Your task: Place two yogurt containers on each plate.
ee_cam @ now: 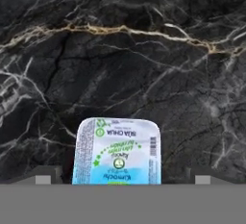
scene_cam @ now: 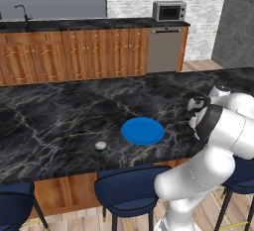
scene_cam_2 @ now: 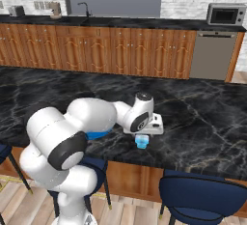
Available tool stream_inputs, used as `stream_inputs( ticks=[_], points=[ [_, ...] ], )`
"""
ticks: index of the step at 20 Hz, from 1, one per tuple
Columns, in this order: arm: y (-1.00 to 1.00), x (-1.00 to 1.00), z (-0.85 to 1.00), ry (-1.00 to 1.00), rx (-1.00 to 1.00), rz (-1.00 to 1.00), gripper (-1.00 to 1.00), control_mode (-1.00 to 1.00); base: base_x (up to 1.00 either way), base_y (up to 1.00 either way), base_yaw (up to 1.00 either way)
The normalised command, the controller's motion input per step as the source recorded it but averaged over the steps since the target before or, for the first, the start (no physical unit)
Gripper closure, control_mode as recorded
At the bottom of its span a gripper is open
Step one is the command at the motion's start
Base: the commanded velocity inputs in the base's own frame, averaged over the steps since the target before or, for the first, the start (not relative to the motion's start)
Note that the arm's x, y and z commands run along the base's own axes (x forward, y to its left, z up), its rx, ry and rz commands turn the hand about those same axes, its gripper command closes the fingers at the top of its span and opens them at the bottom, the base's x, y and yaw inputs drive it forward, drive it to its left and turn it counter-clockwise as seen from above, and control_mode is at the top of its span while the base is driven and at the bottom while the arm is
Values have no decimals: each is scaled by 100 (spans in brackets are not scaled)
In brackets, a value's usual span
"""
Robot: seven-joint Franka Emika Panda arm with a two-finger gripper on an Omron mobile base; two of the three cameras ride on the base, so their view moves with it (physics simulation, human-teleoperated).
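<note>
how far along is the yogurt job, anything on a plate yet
Early. Done: nothing; the blue plate is bare. In hand: the open gripper hangs right above a light-blue yogurt cup on the counter, fingertips either side of it, not closed. Left: grasp and carry that cup, then the small cup near the counter's front edge and the rest.

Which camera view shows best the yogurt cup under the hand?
The hand view: the yogurt cup sits close, its printed pale lid readable, between the open jaws. The right base view shows it as a small light-blue cup beneath the hand. In the left base view the arm hides it.
</note>
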Motion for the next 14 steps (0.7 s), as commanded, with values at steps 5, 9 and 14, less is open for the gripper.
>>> stream_inputs(
  ticks=[5, 9, 14],
  points=[
    [0, 14, -14, 1, 0, 0, -100, -100, 0, 0, 0],
    [0, 1, -28, 6, 0, 0, -100, -100, 0, 0, 0],
    [0, 5, -25, 4, 0, 0, -100, -100, 0, 0, 0]
  ],
)
